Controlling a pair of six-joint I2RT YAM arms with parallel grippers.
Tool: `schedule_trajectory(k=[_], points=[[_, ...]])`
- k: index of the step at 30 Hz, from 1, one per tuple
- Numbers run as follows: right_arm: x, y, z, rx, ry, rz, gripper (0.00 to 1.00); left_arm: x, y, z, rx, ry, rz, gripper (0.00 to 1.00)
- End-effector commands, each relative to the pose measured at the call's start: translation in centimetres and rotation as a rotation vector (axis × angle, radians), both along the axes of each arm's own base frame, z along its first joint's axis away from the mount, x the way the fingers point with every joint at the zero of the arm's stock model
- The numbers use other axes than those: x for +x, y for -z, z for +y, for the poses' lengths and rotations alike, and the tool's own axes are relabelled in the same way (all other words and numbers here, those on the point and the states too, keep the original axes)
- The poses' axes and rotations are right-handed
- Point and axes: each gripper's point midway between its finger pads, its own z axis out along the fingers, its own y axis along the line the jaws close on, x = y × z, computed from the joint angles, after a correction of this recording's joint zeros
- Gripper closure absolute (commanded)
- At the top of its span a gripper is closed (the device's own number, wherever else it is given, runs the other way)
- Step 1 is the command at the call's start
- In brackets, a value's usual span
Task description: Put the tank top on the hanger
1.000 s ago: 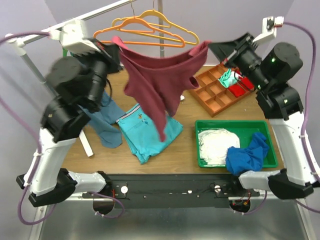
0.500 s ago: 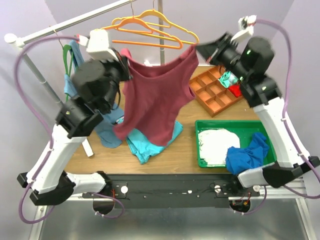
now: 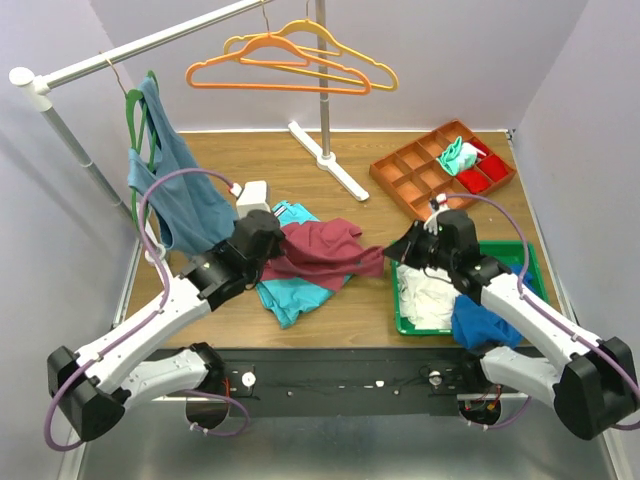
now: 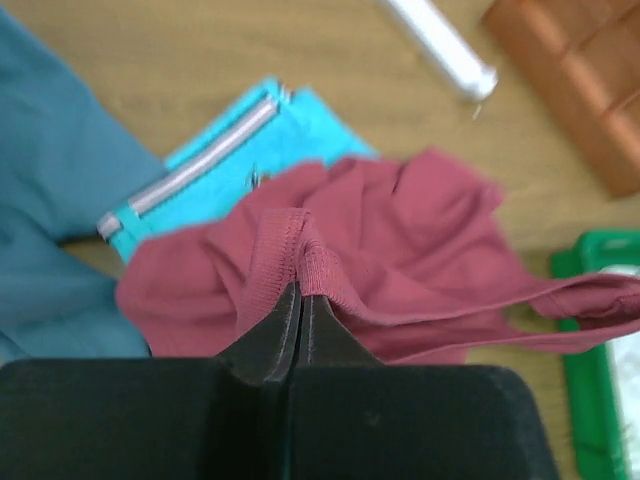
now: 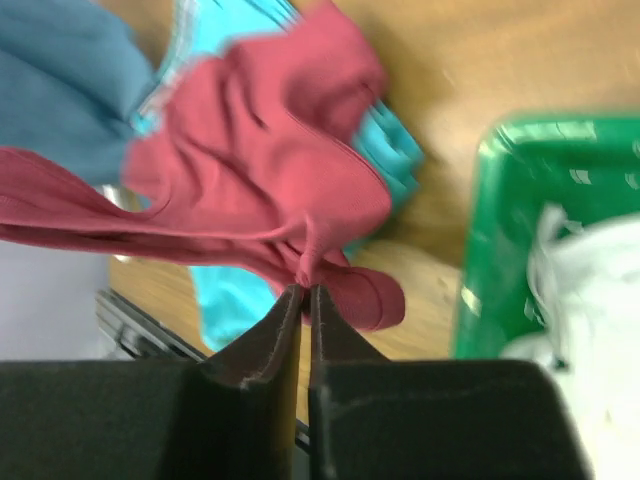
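Observation:
The maroon tank top [image 3: 322, 250] lies crumpled on the table, partly over a turquoise garment, stretched between both grippers. My left gripper [image 3: 268, 262] is low at its left end and shut on a hemmed edge [image 4: 300, 290]. My right gripper [image 3: 392, 252] is at its right end, by the green tray. Its jaws [image 5: 305, 288] stand a hair apart, with a bunched strap of the tank top [image 5: 260, 160] pinched at the tips. The orange hanger [image 3: 300, 87] hangs bare from the rail at the back, well above both grippers.
A yellow hanger [image 3: 335, 42] hangs beside the orange one. A blue-grey tank top [image 3: 175, 190] hangs on a green hanger at the left. The turquoise garment [image 3: 295, 298] lies under the maroon cloth. The green tray [image 3: 541, 272] holds white and blue cloths. A brown compartment box [image 3: 425, 175] stands back right, and the rack's foot [image 3: 325, 160] is at the back centre.
Both arms have dropped from up near the hangers down to a short way above the table. The tank top came down with them and now lies crumpled instead of hanging spread.

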Motion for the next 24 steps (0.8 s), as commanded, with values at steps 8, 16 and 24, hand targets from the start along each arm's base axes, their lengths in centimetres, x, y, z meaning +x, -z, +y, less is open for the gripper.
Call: schedule_trajectory(k=[8,16,24], points=[[-0.4,-5.0,-0.6,-0.026,-0.025,-0.133,0.39,-1.5,1.6,-1.0,-0.137,0.032,0.043,0.42],[5.2,-17.2,1.0,-0.116,-0.084,-0.465,0.39,-1.7,-0.9,-1.2,-0.143,0.061,0.019,0.34],[15.7,-22.9,4.3,-0.294,-0.132,-0.622,0.41,-2.8,-1.7,-1.8,-0.158,0.137,0.022,0.34]])
